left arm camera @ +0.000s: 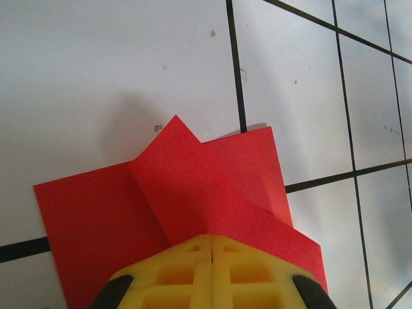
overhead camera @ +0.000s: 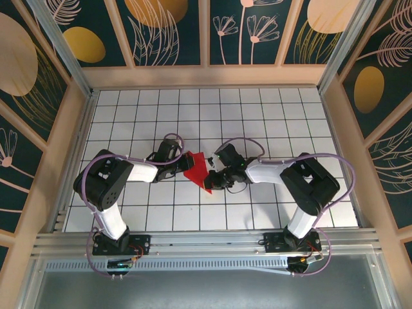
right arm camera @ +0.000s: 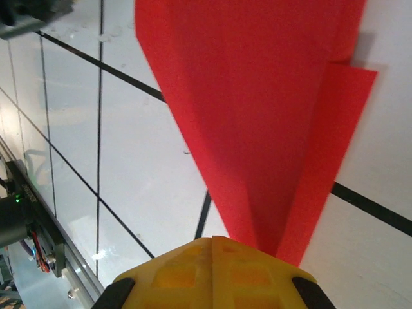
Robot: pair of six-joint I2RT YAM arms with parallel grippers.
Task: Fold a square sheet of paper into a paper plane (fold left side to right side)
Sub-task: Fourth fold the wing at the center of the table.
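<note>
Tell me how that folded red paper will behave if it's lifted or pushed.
Likely floppy: the red paper is thin, and only its creased layers, running into the right tool, should hold shape. Probably light, so a push might buckle or skid it on the smooth tiles. Held by the left tool alone, its loose corners would probably droop.

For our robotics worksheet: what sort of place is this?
Likely an enclosed robot lab cell: a white gridded table, patterned walls around it, and the left gripper pinching red paper, with the right gripper shut against it.
</note>
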